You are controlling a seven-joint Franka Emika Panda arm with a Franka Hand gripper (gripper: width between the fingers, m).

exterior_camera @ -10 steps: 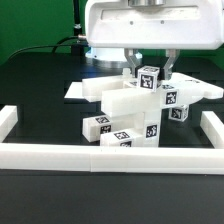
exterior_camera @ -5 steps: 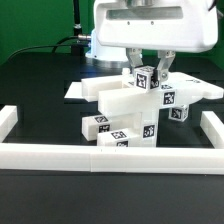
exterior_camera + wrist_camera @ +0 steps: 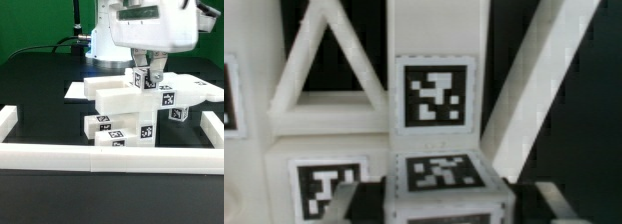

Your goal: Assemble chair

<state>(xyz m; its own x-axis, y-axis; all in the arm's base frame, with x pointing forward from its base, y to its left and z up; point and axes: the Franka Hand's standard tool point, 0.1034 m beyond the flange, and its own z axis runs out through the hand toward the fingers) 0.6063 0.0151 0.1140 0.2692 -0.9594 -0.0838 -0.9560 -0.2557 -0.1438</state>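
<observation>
Exterior view: the gripper hangs straight down from the white wrist housing, its two silver-grey fingers set closely on either side of a small tagged block that stands at the top of the chair. The gap between the fingers is narrow and looks filled by that block, so the jaws appear clamped on it, though the contact faces themselves are hidden. Directly beneath the gripper sits the rest of the partly built chair, a cluster of white blocky parts with square black-and-white tags facing the camera. A flat plate of the kit reaches out from under the gripper toward the exterior view's right. A thin flat white board lies on the black table behind the chair, toward the exterior view's left of the gripper. The low white border rail runs across the table in front of the chair, well below the gripper.

In the wrist view, a tagged block fills the space nearest the camera, with a taller tagged bar beyond it and slanted white struts beside that bar. The fingertips are not clear there.
</observation>
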